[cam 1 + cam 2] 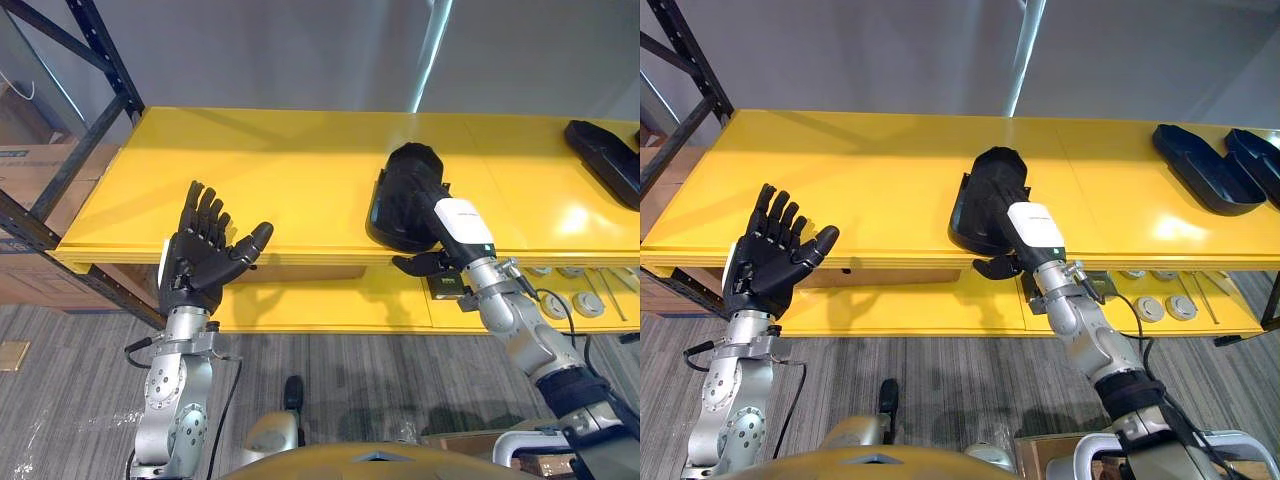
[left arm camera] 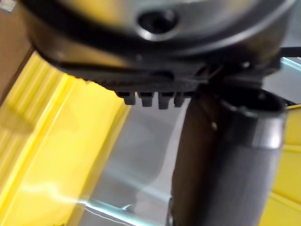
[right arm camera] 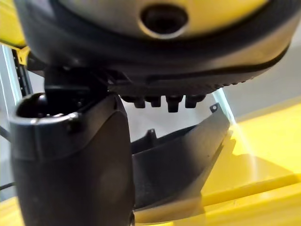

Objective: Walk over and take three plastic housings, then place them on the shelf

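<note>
Placing step, I judge: at frame centre the right hand (image 1: pixel 1028 228) is open against a black housing (image 1: pixel 973 212), resting on the yellow shelf (image 1: pixel 280 170) near its front edge. The left hand (image 1: pixel 195 262), lower left, is spread and empty. Two more housings (image 1: pixel 1202 170) lie at upper right. Next comes nudging the centre housing further in and drawing back.

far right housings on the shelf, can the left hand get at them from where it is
Probably not. The left hand is open off the shelf's left front edge, the far housings lie at its opposite end, and the right hand, open at the middle housing, sits between.
</note>
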Motion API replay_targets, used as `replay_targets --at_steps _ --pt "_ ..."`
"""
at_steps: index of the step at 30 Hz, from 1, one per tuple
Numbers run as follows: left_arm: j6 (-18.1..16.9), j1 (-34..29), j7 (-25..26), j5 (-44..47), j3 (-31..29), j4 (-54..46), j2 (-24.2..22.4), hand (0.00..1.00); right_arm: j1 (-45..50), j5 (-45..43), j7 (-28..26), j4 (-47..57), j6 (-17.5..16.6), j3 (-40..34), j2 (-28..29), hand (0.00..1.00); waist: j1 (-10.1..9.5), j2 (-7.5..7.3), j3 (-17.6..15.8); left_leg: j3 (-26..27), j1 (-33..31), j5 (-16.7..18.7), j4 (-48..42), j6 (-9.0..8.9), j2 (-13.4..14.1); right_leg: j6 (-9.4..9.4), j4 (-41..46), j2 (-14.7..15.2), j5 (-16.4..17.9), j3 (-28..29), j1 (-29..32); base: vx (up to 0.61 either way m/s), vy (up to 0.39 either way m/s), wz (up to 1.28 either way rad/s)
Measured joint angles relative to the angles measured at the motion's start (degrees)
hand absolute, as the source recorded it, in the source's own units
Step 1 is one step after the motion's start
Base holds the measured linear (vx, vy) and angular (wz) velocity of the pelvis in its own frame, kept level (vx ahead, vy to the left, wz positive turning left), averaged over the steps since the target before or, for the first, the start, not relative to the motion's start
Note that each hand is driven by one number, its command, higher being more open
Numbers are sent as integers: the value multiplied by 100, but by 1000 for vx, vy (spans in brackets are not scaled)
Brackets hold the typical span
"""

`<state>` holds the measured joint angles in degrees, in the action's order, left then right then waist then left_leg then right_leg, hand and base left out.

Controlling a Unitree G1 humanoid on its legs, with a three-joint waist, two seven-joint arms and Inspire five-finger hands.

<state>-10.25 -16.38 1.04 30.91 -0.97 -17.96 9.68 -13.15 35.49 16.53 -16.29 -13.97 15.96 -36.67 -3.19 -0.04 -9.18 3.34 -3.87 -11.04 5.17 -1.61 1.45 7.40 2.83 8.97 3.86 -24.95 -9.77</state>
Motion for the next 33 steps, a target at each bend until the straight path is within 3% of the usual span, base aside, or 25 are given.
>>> replay_targets --at_steps 11,13,14,16,18,21,23,25,29,33 --pt "0 0 4 14 17 64 4 100 -215 -33 2 -384 101 30 -240 100 30 9 -6 1 -131 11 0 -9 -9 33 -9 -9 -22 -67 77 -9 5 7" --pt "0 2 5 12 30 65 29 100 -243 -34 3 -405 128 30 -282 100 50 -10 -17 44 -155 128 0 -135 -41 21 -92 44 -34 -67 89 -31 41 6" --pt "-1 -1 5 9 51 75 80 100 -251 -79 3 -427 129 29 -309 100 34 -172 -73 196 -155 213 -163 26 -119 7 -220 179 -119 -31 82 -6 68 -12" --pt "-10 -13 -3 5 52 177 131 100 -259 -310 -2 -434 131 32 -335 100 -9 -39 -33 185 -105 144 -252 163 -97 89 -193 130 -180 62 60 64 33 -18" --pt "-9 28 15 5 47 231 154 100 -290 -685 -24 -442 127 33 -427 100 87 -79 -60 193 -64 96 8 95 -158 111 -231 159 -214 93 121 44 42 3" --pt "19 -10 13 6 42 273 152 100 -297 -2055 -682 -442 87 -45 -433 100 58 -92 -73 278 12 95 8 96 -211 127 -183 225 -222 169 102 24 36 -7" --pt "19 -4 -24 5 -49 272 148 100 -391 -3698 -1561 -427 61 -551 -372 100 56 -66 -64 278 47 95 8 96 -217 132 -169 233 -225 169 70 10 -1 2" --pt "19 -5 -86 2 -113 272 146 100 -652 -4431 -1995 -418 36 -957 -367 100 46 -42 -61 278 51 87 8 90 -197 127 -156 217 -228 170 71 9 -7 2" --pt "24 -19 -209 -17 -140 272 130 100 -971 -5263 -2607 113 -363 -1654 -367 100 2 -15 -45 296 81 41 7 60 -151 59 -191 175 -205 169 60 39 -34 -1" --pt "27 -25 -292 -234 -201 272 110 100 -1042 -5881 -3579 877 -604 -1745 -367 100 19 -22 -40 413 162 11 5 118 -119 46 -187 168 -194 211 36 76 -37 -12"
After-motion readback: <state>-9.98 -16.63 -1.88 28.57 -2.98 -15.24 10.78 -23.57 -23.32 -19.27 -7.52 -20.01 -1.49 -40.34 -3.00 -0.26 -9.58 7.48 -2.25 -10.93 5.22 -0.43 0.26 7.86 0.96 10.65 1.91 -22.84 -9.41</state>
